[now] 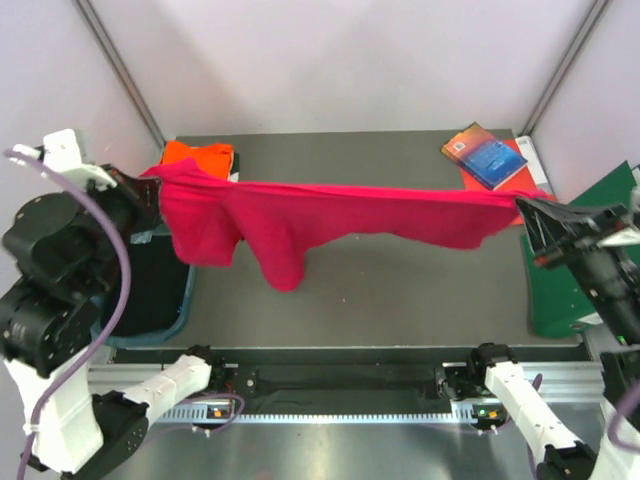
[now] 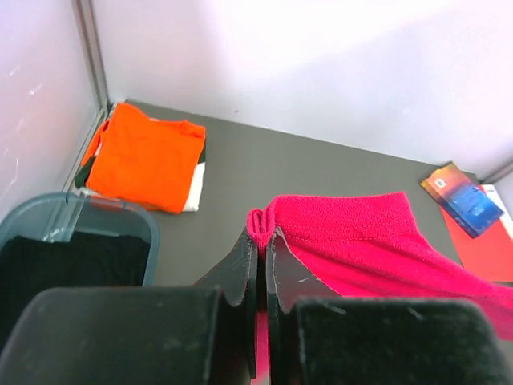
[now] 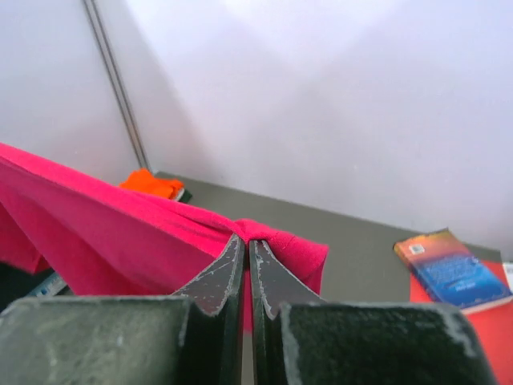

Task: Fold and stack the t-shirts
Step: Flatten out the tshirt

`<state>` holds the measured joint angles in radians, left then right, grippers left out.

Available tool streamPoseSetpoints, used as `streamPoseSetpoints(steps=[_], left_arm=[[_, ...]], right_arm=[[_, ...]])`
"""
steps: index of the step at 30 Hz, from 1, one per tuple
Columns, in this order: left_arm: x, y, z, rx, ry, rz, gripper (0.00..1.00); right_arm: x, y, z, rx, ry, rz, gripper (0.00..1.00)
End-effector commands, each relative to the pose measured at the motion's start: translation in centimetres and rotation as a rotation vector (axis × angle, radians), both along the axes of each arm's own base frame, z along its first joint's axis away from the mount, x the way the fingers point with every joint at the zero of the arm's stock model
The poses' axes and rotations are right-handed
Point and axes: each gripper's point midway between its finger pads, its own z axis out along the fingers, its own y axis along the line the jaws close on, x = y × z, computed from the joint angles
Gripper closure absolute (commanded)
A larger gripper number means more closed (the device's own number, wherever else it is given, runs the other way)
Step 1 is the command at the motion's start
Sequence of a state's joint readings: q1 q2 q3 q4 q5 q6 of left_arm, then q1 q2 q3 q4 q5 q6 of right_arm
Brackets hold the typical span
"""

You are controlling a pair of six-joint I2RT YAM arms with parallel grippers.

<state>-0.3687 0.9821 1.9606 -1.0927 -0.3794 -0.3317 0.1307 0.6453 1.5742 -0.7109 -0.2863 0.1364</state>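
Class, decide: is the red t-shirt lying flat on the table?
No, the red t-shirt hangs stretched in the air above the table.

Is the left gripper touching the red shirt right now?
Touching. The left wrist view shows the left gripper with its jaws shut on a bunched edge of the red shirt.

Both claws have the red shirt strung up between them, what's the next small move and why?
Probably lower both together to lay the red t-shirt flat on the table. The left claw and right claw are each shut on an end, the cloth hangs stretched in the air with parts drooping, and folding needs it flat.
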Motion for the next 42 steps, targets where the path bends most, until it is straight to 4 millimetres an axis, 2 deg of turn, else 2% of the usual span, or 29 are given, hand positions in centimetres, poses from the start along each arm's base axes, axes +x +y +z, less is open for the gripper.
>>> streamPoseSetpoints(steps=[1, 4, 5, 7, 8, 10, 11, 13, 14, 15, 16, 17, 18, 19, 21, 22, 24, 25, 27, 28, 29, 30, 31, 32, 33, 34, 36, 38, 42], left_arm=[[-1.7, 1.9, 1.6, 0.082, -0.044, 0.042, 1.0], [-1.2, 2.1, 4.0, 0.089, -0.101, 0.056, 1.0], [0.5, 1.6, 4.0, 0.104, -0.079, 0.06, 1.0], [1.8, 1.6, 5.2, 0.126, -0.093, 0.083, 1.0], [4.4, 0.8, 4.4, 0.149, -0.047, 0.09, 1.0], [7.3, 0.0, 3.8, 0.174, -0.011, 0.099, 1.0], [10.3, -1.0, 1.9, 0.206, 0.055, 0.098, 1.0], [13.6, -2.0, -0.1, 0.234, 0.111, 0.093, 1.0], [17.0, -3.5, -3.0, 0.251, 0.188, 0.06, 1.0], [18.7, -4.4, -4.7, 0.251, 0.228, 0.018, 1.0], [21.8, -4.6, -8.1, 0.248, 0.311, 0.012, 1.0], [23.3, -5.8, -10.0, 0.232, 0.347, -0.053, 1.0], [24.6, -5.7, -11.6, 0.227, 0.384, -0.056, 1.0], [26.9, -5.3, -15.2, 0.227, 0.46, -0.046, 1.0], [29.5, -5.5, -18.1, 0.21, 0.489, -0.069, 1.0], [31.3, -4.8, -21.6, 0.218, 0.55, -0.067, 1.0], [33.5, -4.3, -24.3, 0.209, 0.585, -0.065, 1.0], [35.4, -3.8, -27.0, 0.204, 0.621, -0.06, 1.0], [37.2, -3.8, -29.1, 0.194, 0.639, -0.064, 1.0], [38.6, -3.8, -31.0, 0.183, 0.649, -0.062, 1.0], [39.2, -4.0, -31.7, 0.173, 0.649, -0.066, 1.0], [40.3, -4.3, -31.6, 0.153, 0.616, -0.064, 1.0], [40.8, -4.6, -32.8, 0.14, 0.623, -0.072, 1.0], [41.2, -4.8, -32.7, 0.128, 0.606, -0.075, 1.0], [41.4, -5.1, -32.8, 0.112, 0.599, -0.079, 1.0], [41.9, -5.4, -32.2, 0.102, 0.57, -0.088, 1.0], [41.9, -5.4, -31.2, 0.103, 0.547, -0.094, 1.0], [41.7, -5.2, -30.4, 0.112, 0.536, -0.089, 1.0], [39.2, -4.7, -28.7, 0.124, 0.55, -0.074, 1.0]], right_arm=[[-1.8, -1.5, 0.9, -0.025, -0.024, -0.073, 1.0], [-1.5, -2.2, 1.1, 0.0, -0.02, -0.117, 1.0], [-0.6, -2.6, 0.4, 0.01, 0.004, -0.145, 1.0], [1.2, -2.8, -0.1, 0.04, 0.027, -0.169, 1.0], [2.6, -3.0, -1.3, 0.047, 0.066, -0.19, 1.0], [5.2, -3.1, -2.3, 0.066, 0.108, -0.218, 1.0], [6.7, -2.9, -3.8, 0.06, 0.148, -0.222, 1.0], [9.7, -2.8, -5.1, 0.054, 0.186, -0.237, 1.0], [11.1, -3.0, -6.6, 0.046, 0.22, -0.26, 1.0], [12.3, -3.0, -7.2, 0.042, 0.23, -0.272, 1.0], [14.4, -2.9, -7.9, 0.031, 0.238, -0.279, 1.0], [16.1, -3.2, -9.8, 0.016, 0.275, -0.31, 1.0], [17.4, -3.3, -10.9, 0.0, 0.301, -0.321, 1.0], [20.0, -3.0, -13.5, -0.034, 0.362, -0.323, 1.0], [23.1, -2.9, -16.2, -0.057, 0.407, -0.327, 1.0], [25.7, -2.9, -19.8, -0.081, 0.489, -0.333, 1.0], [28.8, -2.8, -22.6, -0.086, 0.533, -0.327, 1.0], [31.0, -2.7, -26.8, -0.095, 0.62, -0.308, 1.0], [33.9, -2.2, -28.4, -0.059, 0.642, -0.282, 1.0], [35.7, -2.8, -32.1, -0.053, 0.714, -0.289, 1.0], [37.3, -2.1, -31.6, -0.031, 0.699, -0.236, 1.0], [38.6, -1.9, -34.9, -0.004, 0.768, -0.231, 1.0], [40.2, -1.9, -34.1, 0.017, 0.756, -0.218, 1.0], [41.1, -1.9, -34.8, 0.024, 0.776, -0.218, 1.0], [42.0, -1.9, -37.5, 0.024, 0.833, -0.22, 1.0], [43.1, -1.8, -36.6, 0.034, 0.827, -0.216, 1.0], [43.9, -1.6, -37.8, 0.037, 0.853, -0.205, 1.0], [44.3, -1.4, -37.4, 0.044, 0.845, -0.198, 1.0], [43.4, -1.0, -36.1, 0.048, 0.839, -0.172, 1.0]])
